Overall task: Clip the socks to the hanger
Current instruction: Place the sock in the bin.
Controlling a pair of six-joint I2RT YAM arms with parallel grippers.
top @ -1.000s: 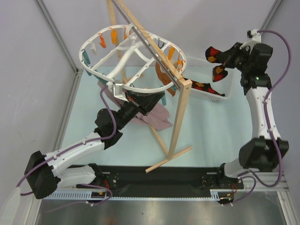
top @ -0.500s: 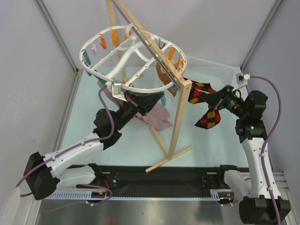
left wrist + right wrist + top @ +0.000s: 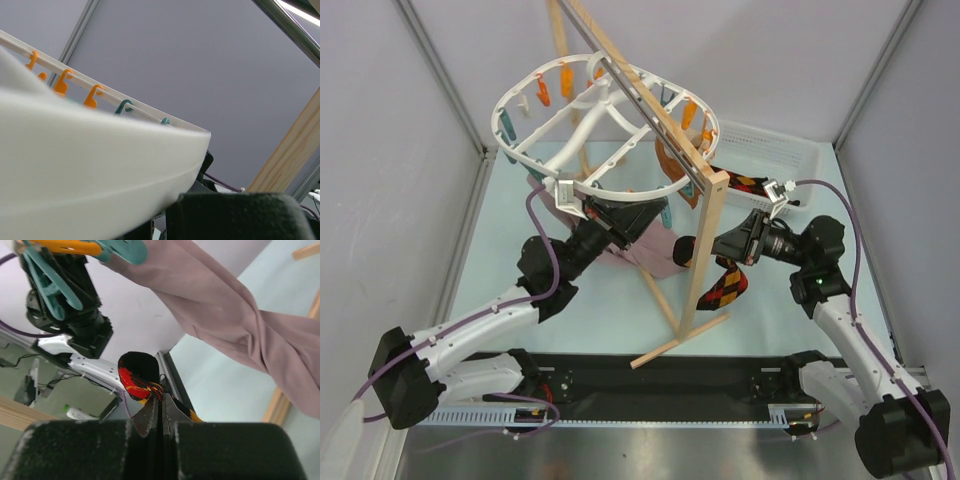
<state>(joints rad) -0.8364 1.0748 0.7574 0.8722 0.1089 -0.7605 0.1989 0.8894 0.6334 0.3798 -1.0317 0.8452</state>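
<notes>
Socks (image 3: pixel 725 287): one pinched in R gripper (image 3: pixel 161 412), jaws closed tight on it, rest dangling just right of wooden stand (image 3: pixel 712 200) post. L gripper (image 3: pixel 630 212) clamped shut on hanger (image 3: pixel 75 165) near rim, left of stand, below its rod

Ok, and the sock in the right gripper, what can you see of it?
The sock is soft knit, black with a red and orange-yellow diamond check. The right gripper is shut on it, pinching it part-way along. One black end pokes out past the fingers. The other end hangs limp in the air, close beside the wooden stand's post. Whether it touches the post cannot be told.
</notes>
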